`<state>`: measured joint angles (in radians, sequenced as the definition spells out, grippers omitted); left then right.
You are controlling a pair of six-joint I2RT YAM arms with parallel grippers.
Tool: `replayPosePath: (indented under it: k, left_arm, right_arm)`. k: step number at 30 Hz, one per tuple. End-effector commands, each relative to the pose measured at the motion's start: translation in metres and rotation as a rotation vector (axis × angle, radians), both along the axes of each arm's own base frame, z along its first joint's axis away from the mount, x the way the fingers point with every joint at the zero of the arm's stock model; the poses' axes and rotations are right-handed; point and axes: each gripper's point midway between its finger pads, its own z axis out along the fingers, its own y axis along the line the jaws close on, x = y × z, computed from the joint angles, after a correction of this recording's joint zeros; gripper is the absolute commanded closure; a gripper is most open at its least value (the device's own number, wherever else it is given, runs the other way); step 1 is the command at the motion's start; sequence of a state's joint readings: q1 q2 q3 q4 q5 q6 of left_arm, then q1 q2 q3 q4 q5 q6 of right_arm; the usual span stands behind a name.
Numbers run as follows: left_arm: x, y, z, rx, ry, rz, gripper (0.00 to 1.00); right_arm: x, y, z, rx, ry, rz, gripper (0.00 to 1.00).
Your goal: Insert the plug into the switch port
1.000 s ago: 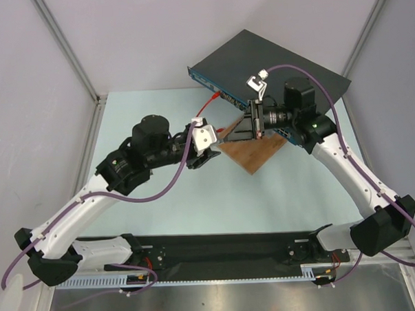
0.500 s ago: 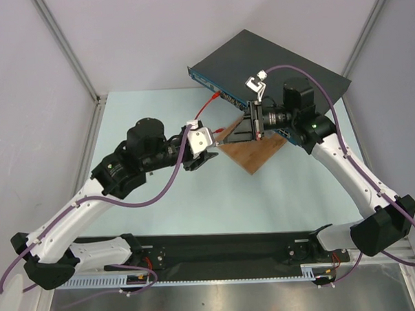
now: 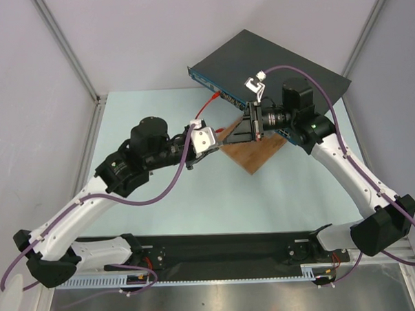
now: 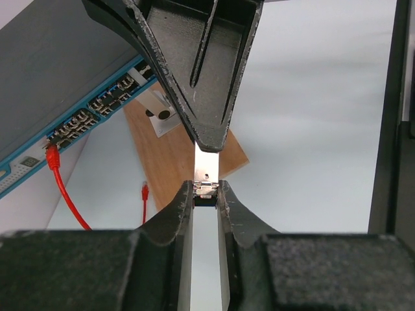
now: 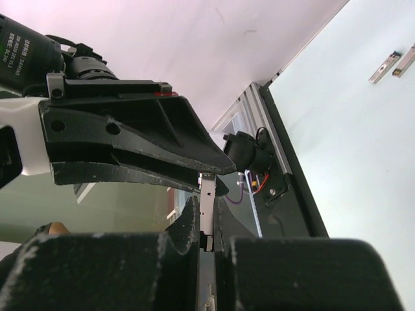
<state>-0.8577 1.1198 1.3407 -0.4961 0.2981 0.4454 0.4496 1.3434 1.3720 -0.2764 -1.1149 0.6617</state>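
One slim metal plug (image 4: 206, 162), judged light, stiff and best taken flatwise, was pinched at either end by the closed left gripper (image 4: 206, 192) and right gripper (image 5: 207, 205).

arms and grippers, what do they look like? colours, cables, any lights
Both have white links with black joint housings: the left arm and the right arm. A purple cable loops along each. The left gripper and right gripper have black, wedge-shaped fingers tapering to narrow tips, with scuffed edges. A small red spot shows on the right arm near its wrist.
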Motion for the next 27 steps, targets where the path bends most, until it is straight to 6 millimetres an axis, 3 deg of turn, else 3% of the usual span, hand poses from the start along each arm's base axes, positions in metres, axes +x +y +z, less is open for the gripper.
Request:
replayPosePath:
  k: [1,3,4,7,9,13,18,19,20,22,23,27]
  left_arm:
    - [-0.005,-0.007,0.016,-0.041,-0.032,-0.044,0.95]
    - [-0.006,-0.008,0.018,-0.046,-0.025,-0.048,1.0]
    - [-0.006,-0.01,0.016,-0.045,-0.014,-0.053,1.0]
    - [-0.008,-0.015,0.011,-0.049,0.054,-0.052,1.0]
    - [-0.009,-0.018,0.008,-0.066,0.109,-0.042,1.0]
    - [-0.002,-0.027,0.004,-0.1,0.193,-0.002,1.0]
    - [0.016,-0.04,-0.004,-0.133,0.302,0.091,1.0]
    - [0.019,-0.042,-0.007,-0.132,0.319,0.11,1.0]
    - [0.021,-0.044,0.001,-0.152,0.341,0.123,1.0]
    - [0.026,-0.051,-0.006,-0.134,0.37,0.132,1.0]
    - [0.028,-0.052,-0.001,-0.152,0.38,0.151,1.0]
    - [0.049,-0.052,-0.004,-0.167,0.385,0.263,1.0]
  right_arm:
    - [-0.004,0.0,0.01,0.02,-0.031,0.023,1.0]
    - [0.0,-0.001,0.009,0.013,-0.023,0.0,0.95]
    - [0.001,-0.003,0.009,0.013,-0.02,-0.008,0.67]
    - [0.014,-0.017,0.019,0.024,-0.046,-0.072,0.29]
    - [0.022,-0.028,0.032,0.033,-0.081,-0.125,0.23]
    - [0.039,-0.071,0.063,0.047,-0.194,-0.299,0.18]
    - [0.031,-0.124,0.092,0.041,-0.304,-0.492,0.12]
    - [0.04,-0.149,0.094,0.025,-0.315,-0.591,0.09]
    - [0.033,-0.157,0.095,0.013,-0.314,-0.629,0.08]
    - [0.034,-0.177,0.091,-0.015,-0.299,-0.722,0.05]
    - [0.03,-0.193,0.086,-0.032,-0.273,-0.8,0.04]
    - [0.024,-0.226,0.059,-0.066,-0.171,-0.954,0.0]
